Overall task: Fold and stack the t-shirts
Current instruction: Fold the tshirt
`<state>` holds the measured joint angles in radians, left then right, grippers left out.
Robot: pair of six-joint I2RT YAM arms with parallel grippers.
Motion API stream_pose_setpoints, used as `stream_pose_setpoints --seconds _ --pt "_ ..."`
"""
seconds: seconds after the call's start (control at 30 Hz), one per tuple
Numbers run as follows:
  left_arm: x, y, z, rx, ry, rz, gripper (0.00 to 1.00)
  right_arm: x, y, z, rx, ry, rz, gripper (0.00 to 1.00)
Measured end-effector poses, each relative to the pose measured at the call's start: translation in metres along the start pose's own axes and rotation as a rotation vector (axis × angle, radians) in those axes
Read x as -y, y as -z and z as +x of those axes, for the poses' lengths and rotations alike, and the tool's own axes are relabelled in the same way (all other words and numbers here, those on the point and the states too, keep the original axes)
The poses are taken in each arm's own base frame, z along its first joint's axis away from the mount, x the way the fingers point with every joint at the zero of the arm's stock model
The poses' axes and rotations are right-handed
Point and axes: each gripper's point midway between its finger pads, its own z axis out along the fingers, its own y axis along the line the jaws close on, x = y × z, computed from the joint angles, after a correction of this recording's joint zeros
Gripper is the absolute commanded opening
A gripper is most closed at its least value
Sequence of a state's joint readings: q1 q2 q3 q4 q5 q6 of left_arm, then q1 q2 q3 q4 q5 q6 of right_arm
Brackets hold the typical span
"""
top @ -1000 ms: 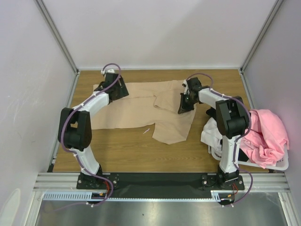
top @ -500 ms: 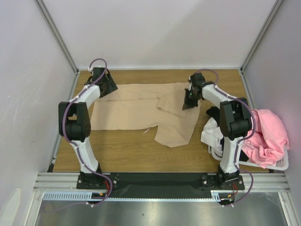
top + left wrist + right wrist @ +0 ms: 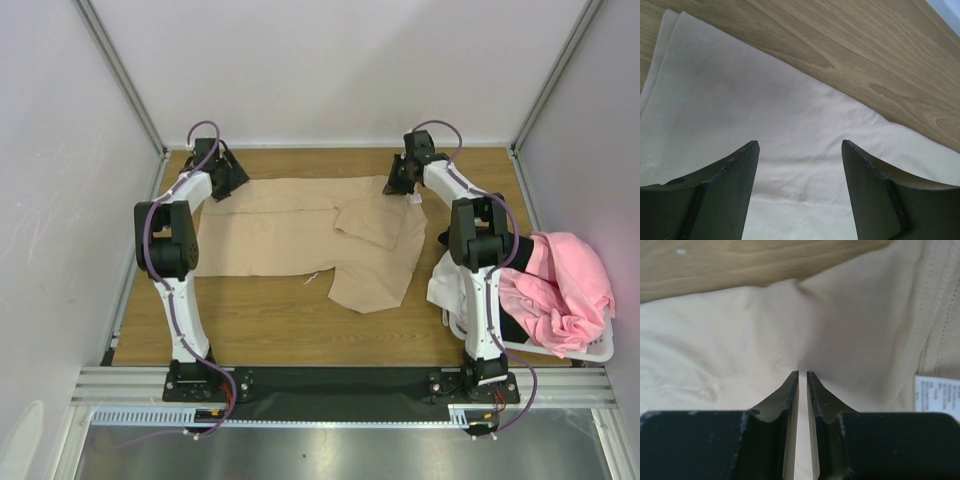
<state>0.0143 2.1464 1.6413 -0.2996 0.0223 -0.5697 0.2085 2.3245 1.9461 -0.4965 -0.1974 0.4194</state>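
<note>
A light tan t-shirt (image 3: 280, 230) lies spread on the wooden table, with a folded part hanging towards the front right. My left gripper (image 3: 225, 180) is open just above the shirt's far-left corner; the left wrist view shows its gripper (image 3: 800, 145) with jaws wide apart over the tan cloth (image 3: 790, 110). My right gripper (image 3: 398, 185) is at the shirt's far-right corner. In the right wrist view its gripper (image 3: 802, 372) has the jaws almost together, just above the tan cloth (image 3: 715, 340). A white label (image 3: 937, 390) shows nearby.
A white laundry basket (image 3: 590, 350) stands at the right edge, holding a pink shirt (image 3: 565, 285) and a bit of black cloth (image 3: 522, 248). A white shirt (image 3: 450, 280) hangs from its left side. Grey walls enclose the table on three sides.
Both grippers have moved towards the far edge. The right gripper moved back without the shirt; the left gripper moved out to the far-left corner.
</note>
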Motion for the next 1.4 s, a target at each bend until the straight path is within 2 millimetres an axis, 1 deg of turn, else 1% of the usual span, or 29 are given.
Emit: stream_pose_setpoints --seconds 0.07,0.13,0.27,0.4,0.53,0.63,0.83,0.97,1.03,1.07,1.17,1.2,1.23,1.27,1.33,1.37,1.4 --pt "-0.003 -0.007 -0.001 -0.006 0.02 0.001 0.73 0.012 -0.013 0.007 -0.02 -0.015 0.028 0.17" --pt "-0.007 -0.012 -0.004 -0.007 0.041 -0.001 0.73 0.022 -0.02 0.014 -0.037 -0.033 0.051 0.17" --pt "-0.015 -0.021 -0.006 -0.015 0.082 -0.002 0.72 0.029 -0.018 0.001 -0.002 -0.042 0.074 0.17" --pt "-0.02 -0.034 -0.008 -0.023 0.118 -0.005 0.73 0.039 -0.02 -0.001 0.006 -0.069 0.099 0.17" --pt "-0.015 -0.045 -0.022 -0.008 0.144 0.024 0.72 0.043 -0.024 -0.008 0.019 -0.112 0.095 0.17" --pt "-0.008 -0.055 -0.034 0.002 0.16 0.052 0.73 0.044 -0.031 -0.021 0.048 -0.129 0.094 0.18" --pt "0.004 -0.073 -0.049 0.022 0.166 0.102 0.73 0.043 -0.045 -0.044 0.104 -0.148 0.084 0.18" --pt "0.01 -0.077 -0.053 0.025 0.163 0.131 0.75 0.044 -0.05 -0.053 0.128 -0.162 0.073 0.19" --pt "0.013 -0.076 -0.054 0.02 0.159 0.152 0.77 0.044 -0.049 -0.055 0.128 -0.16 0.067 0.21" --pt "0.015 -0.075 -0.054 0.019 0.153 0.163 0.78 0.044 -0.049 -0.056 0.131 -0.155 0.06 0.26" --pt "0.022 -0.071 -0.058 0.023 0.128 0.204 0.81 0.04 -0.044 -0.061 0.139 -0.128 0.036 0.34" --pt "0.025 -0.066 -0.06 0.029 0.11 0.22 0.82 0.037 -0.039 -0.064 0.143 -0.116 0.028 0.37" --pt "0.029 -0.057 -0.063 0.038 0.089 0.235 0.84 0.032 -0.031 -0.069 0.153 -0.102 0.017 0.39" --pt "0.032 -0.046 -0.065 0.043 0.071 0.247 0.84 0.027 -0.023 -0.074 0.165 -0.09 0.006 0.43" --pt "0.04 -0.017 -0.074 0.073 0.039 0.267 0.84 0.014 0.006 -0.085 0.197 -0.065 -0.018 0.49" --pt "0.045 0.004 -0.081 0.098 0.023 0.28 0.85 0.006 0.024 -0.091 0.217 -0.055 -0.031 0.56" --pt "0.05 0.027 -0.089 0.132 0.008 0.292 0.85 -0.002 0.046 -0.096 0.243 -0.045 -0.046 0.59"
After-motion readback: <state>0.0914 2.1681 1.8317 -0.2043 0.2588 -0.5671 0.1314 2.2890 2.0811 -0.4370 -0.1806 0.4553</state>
